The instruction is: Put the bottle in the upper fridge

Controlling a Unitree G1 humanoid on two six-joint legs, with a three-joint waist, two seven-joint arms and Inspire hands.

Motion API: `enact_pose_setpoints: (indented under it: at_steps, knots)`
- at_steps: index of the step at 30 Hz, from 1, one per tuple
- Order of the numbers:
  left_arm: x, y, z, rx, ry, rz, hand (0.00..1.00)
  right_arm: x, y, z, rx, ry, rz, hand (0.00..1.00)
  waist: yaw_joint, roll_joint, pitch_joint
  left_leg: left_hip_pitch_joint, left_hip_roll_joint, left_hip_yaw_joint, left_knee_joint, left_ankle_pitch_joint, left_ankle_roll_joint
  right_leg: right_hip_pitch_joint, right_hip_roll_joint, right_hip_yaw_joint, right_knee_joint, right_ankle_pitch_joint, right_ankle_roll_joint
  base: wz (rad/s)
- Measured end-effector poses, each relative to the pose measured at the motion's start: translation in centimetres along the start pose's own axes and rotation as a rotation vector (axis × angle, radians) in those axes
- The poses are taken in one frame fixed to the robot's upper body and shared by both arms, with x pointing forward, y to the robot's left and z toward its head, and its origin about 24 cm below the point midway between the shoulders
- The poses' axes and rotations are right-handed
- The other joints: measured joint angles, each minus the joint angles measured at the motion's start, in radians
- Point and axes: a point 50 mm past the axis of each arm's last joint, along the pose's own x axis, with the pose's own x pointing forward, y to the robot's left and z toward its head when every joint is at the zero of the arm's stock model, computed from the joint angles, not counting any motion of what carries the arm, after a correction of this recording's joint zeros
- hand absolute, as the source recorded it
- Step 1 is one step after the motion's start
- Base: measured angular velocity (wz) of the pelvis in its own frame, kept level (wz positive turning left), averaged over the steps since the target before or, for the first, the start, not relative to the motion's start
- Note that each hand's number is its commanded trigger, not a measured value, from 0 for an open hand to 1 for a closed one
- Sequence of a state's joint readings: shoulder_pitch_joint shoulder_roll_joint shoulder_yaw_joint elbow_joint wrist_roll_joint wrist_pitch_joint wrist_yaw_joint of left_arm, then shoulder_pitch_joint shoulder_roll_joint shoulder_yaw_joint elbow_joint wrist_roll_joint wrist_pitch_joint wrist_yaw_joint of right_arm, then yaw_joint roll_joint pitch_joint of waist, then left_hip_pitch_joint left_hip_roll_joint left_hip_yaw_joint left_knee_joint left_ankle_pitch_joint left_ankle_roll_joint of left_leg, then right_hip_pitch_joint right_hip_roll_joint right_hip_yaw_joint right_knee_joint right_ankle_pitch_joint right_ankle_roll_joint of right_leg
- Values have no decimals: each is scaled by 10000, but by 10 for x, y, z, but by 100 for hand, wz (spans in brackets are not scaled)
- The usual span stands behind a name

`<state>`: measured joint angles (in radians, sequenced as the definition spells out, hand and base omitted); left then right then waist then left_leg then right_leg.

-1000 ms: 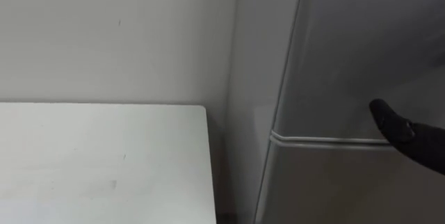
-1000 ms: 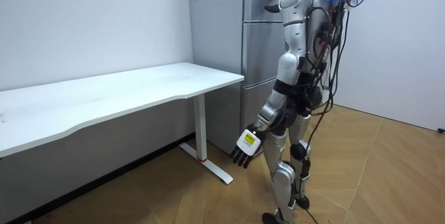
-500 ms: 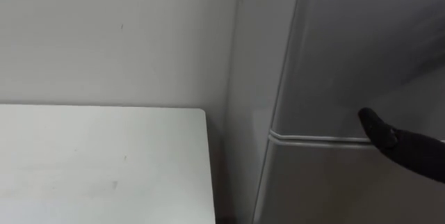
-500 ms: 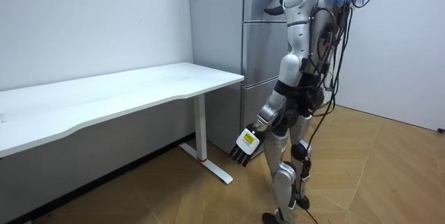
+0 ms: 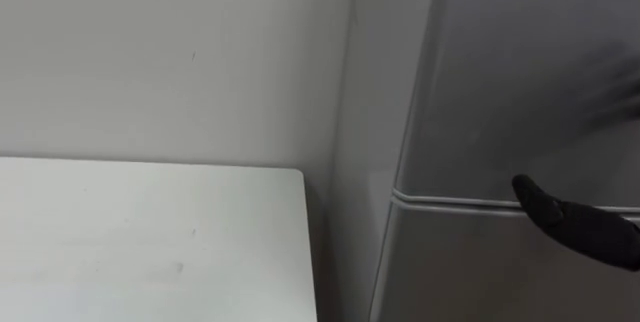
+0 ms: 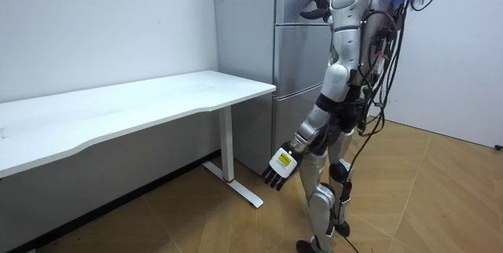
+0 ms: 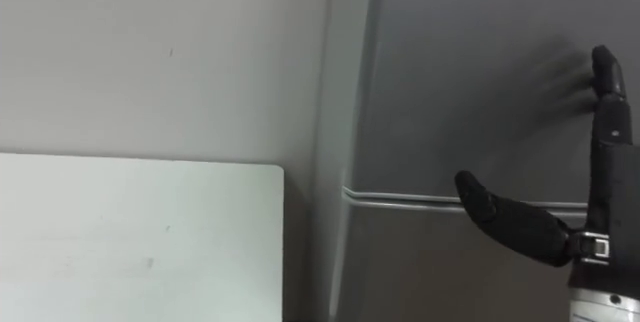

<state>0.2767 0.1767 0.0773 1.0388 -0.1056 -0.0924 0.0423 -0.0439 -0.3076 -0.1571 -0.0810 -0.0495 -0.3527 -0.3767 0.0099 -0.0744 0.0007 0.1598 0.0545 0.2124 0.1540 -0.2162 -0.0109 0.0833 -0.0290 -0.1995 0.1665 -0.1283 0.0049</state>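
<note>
Against the closed upper door (image 7: 470,82) of the fridge (image 6: 295,56), the right hand (image 7: 510,224) is raised and spread, fingers (image 7: 606,97) straight up the grey panel and thumb stretched sideways just over the seam (image 7: 400,200) that parts it from the lower door (image 7: 430,272). It holds nothing. Both doors are shut, so the upper compartment is closed off. The left hand (image 6: 279,166) hangs low beside the thigh, fingers relaxed and empty. Just to the robot's left of the fridge, past a narrow dark gap, stands a bare white surface (image 7: 130,242) against the pale wall (image 7: 150,52). The robot stands upright on the wooden floor (image 6: 236,221), close to the fridge.
</note>
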Motion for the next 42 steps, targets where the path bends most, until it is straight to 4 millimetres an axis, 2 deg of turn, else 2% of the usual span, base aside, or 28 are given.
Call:
enact_pose_setpoints:
  at_steps: [9,11,14,17,18,23,25,33,38,42]
  knots:
    - [-3,3,-4,96,-39,190,0,2,-13,0,121,9,-304,0,-135,64,-75,-145,-4,-103,106,-6,16,41,-4,-77,-35,83,-4,3]
    - [-4,4,-6,-57,-16,264,0,4,-22,0,407,117,-709,0,-228,75,-88,-145,-13,-147,111,-7,18,152,13,-95,-155,102,23,15]
    - [-7,9,-15,-213,165,480,0,3,-46,-10,576,1055,-1897,0,-315,94,-85,-162,-26,-255,107,-10,21,188,-3,-207,-168,88,36,11]
    - [-9,12,-18,-345,196,707,0,-2,-67,-17,932,1683,-3215,0,-402,169,-106,-300,-24,-264,103,-9,21,48,-4,-232,-170,73,35,0]
    - [-9,13,-18,-363,184,787,0,-4,-73,-18,1095,1772,-3680,0,-489,259,-83,-344,-24,-269,103,-8,21,-3,-7,-258,-167,71,31,0]
    - [-9,11,-16,-575,149,1067,0,-17,-92,-23,942,2264,-4914,0,-681,466,-92,-334,-30,-190,-33,8,6,-142,2,-206,-121,8,28,-4]
    - [-7,12,-11,-731,-23,1141,0,-23,-100,-28,770,2577,-5461,0,-859,408,-79,-336,-18,-171,-44,7,3,-142,17,-207,-145,-23,29,0]
    - [-8,11,-9,-811,-111,1145,0,-45,-127,-42,271,3741,-7131,0,-941,193,-21,-270,-51,42,-247,0,6,-251,23,12,-148,-89,88,-7]
    - [-7,11,-10,-1028,14,1160,0,-62,-132,-56,344,4852,-7918,0,-1031,205,-4,-309,-55,46,-281,-1,7,-307,22,22,-140,-96,100,-1]
    - [-7,11,-9,-1093,16,1160,0,-90,-132,-74,451,6212,-9027,0,-1028,244,-17,-322,-52,20,-287,-4,7,-292,23,-22,-141,-101,105,3]
